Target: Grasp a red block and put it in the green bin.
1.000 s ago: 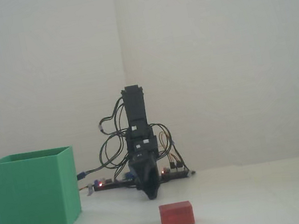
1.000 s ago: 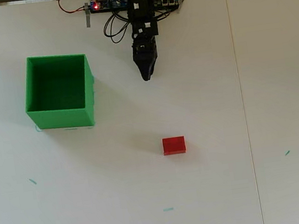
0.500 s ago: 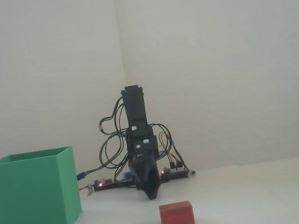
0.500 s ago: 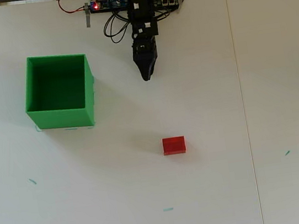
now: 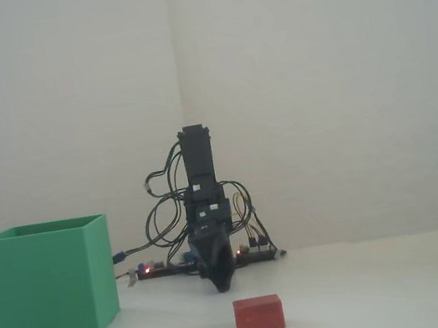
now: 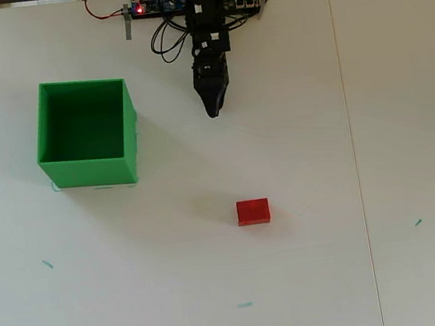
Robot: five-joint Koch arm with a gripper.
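Note:
The red block [image 6: 253,211] lies on the white table, also seen in the fixed view [image 5: 258,314] near the front. The green bin [image 6: 84,133] stands to the left of the arm in both views [image 5: 47,283], open at the top and empty inside. My gripper [image 6: 213,112] points down toward the table in front of the arm's base, well short of the block and apart from it; in the fixed view [image 5: 222,287] its tip hangs just above the table behind the block. The jaws look closed together, with nothing between them.
The arm's base with circuit boards and wires [image 6: 187,1] sits at the table's back edge. Small teal tape marks [image 6: 47,264] dot the table. A seam [image 6: 354,152] runs down the table at the right. A wall stands behind the arm.

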